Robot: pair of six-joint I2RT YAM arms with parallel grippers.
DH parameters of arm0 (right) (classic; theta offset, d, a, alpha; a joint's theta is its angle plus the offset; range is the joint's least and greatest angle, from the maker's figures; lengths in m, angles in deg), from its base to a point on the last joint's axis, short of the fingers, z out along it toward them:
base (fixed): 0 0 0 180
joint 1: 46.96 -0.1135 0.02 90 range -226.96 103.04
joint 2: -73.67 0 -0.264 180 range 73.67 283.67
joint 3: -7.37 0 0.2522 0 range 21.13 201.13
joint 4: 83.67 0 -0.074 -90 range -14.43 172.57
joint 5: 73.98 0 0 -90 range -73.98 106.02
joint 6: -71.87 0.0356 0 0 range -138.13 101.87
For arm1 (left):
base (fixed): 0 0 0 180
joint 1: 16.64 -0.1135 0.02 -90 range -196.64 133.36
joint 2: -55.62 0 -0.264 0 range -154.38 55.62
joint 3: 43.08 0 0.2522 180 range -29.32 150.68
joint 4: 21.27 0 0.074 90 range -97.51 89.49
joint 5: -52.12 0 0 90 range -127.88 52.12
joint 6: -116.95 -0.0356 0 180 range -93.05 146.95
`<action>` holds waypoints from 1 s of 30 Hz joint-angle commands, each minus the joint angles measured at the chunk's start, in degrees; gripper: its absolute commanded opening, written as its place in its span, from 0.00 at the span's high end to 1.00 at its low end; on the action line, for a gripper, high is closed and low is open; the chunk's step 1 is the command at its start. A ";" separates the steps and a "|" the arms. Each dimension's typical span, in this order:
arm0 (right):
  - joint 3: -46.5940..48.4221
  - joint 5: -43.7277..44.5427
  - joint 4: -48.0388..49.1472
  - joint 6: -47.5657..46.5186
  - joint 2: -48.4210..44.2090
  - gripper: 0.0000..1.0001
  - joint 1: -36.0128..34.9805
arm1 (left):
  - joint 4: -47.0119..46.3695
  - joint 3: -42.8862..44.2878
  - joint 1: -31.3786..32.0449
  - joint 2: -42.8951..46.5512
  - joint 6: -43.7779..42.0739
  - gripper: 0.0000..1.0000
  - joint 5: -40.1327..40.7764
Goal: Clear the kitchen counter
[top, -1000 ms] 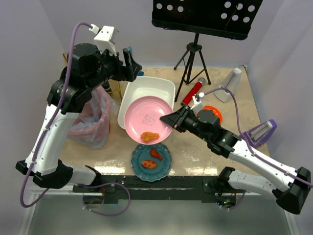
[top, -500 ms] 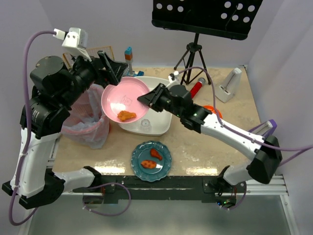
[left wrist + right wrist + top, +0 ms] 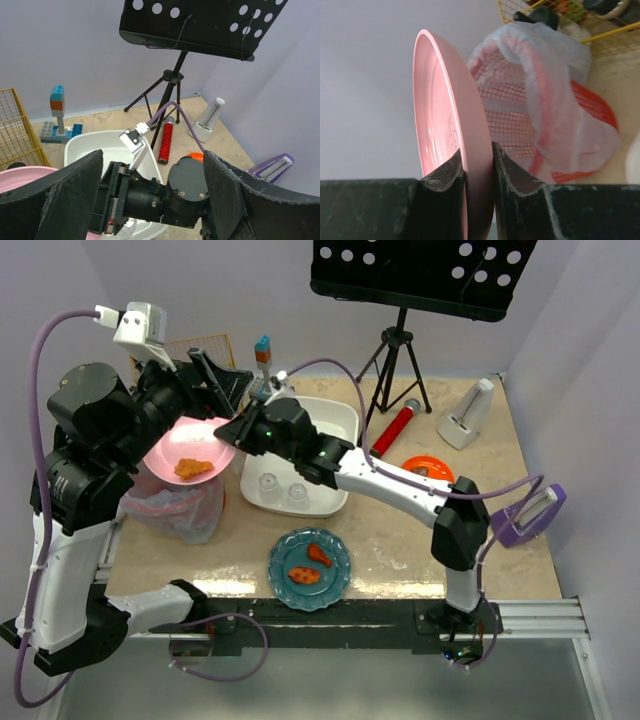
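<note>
My right gripper (image 3: 237, 430) is shut on the rim of a pink plate (image 3: 205, 435). It holds the plate over the red mesh bin (image 3: 180, 505) lined with a plastic bag, at the left of the kitchen counter (image 3: 400, 540). A piece of fried food (image 3: 192, 468) lies on the plate. In the right wrist view the plate (image 3: 447, 115) stands edge-on between the two fingers of that gripper (image 3: 479, 150), with the bin (image 3: 545, 100) behind it. My left gripper (image 3: 215, 380) hangs open just above the plate; its view looks down on the right arm's wrist (image 3: 185, 190).
A white tub (image 3: 320, 420) with upturned glasses stands behind a blue plate (image 3: 309, 569) bearing two food pieces. To the right lie a red cylinder (image 3: 390, 430), an orange dish (image 3: 428, 468), a white metronome (image 3: 470, 415) and a purple object (image 3: 530, 512). A music stand's tripod (image 3: 395, 360) rises at the back.
The right arm has swung the pink plate from in front of the tub leftwards to above the bin. The left arm has drawn back and up to the left, still open.
</note>
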 commanded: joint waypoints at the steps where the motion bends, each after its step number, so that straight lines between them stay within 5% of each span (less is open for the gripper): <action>1: 10.40 3.61 1.71 -1.67 3.99 1.00 -1.82 | -0.08 -0.06 -0.01 1.79 0.14 0.15 1.25; 14: 29.57 11.52 5.48 -18.44 17.80 1.00 -2.88 | 0.36 -2.17 -0.09 3.37 -0.21 0.15 -0.85; 24: 22.55 18.47 18.82 -39.27 13.77 1.00 -4.63 | -0.35 -2.96 -0.01 4.16 -0.91 0.15 -2.35; 30: 17.27 24.26 29.55 -60.61 12.53 1.00 -10.17 | 0.09 -1.21 -0.09 3.55 -1.35 0.15 -4.55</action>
